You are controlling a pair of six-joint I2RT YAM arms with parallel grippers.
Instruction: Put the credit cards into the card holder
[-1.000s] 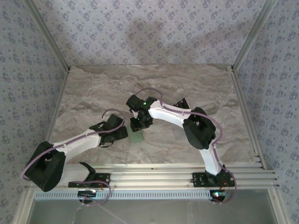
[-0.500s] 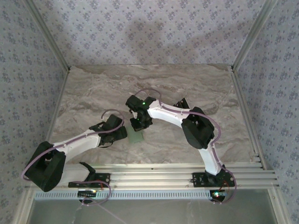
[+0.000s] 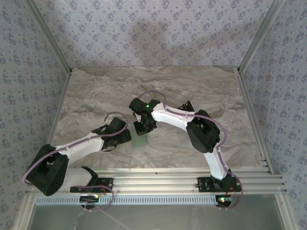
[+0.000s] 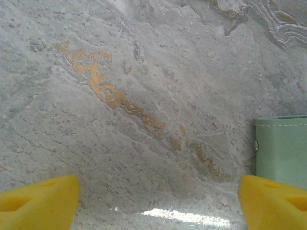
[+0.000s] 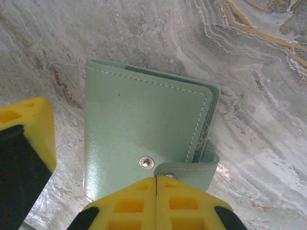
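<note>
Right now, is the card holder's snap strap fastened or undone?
Undone. On the card holder, the snap stud sits bare, and the strap lies beside it, not over it.

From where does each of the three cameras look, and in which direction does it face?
Top external: above and behind the arms, looking down at the table; left arm, right arm and bases show.
Left wrist: on the left arm, facing down at the table; left jaws open, yellow pads wide apart; holder edge at right.
Right wrist: on the right arm, facing down at the holder; right jaws shut by the strap.
All three share the holder.
</note>
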